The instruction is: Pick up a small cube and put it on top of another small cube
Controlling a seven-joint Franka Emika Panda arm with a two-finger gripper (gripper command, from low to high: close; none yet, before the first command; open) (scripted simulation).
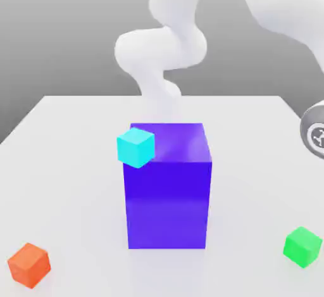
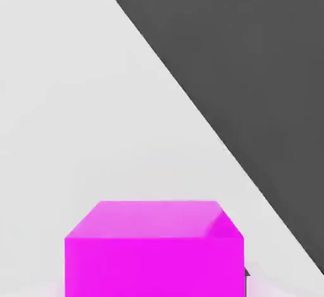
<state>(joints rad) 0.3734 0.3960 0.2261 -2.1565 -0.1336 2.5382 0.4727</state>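
White table [image 1: 76, 137]; magenta cube [image 2: 154, 251] glossy, sharp-edged, close under the hand

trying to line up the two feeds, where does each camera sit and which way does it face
Exterior view: off the arm, looking down across the white table at a big blue block and cyan, orange and green cubes; white arm links rise behind the block.
Hand view: on the hand, looking down at a magenta cube close by, with the table edge beyond.
Shared: the white table top.
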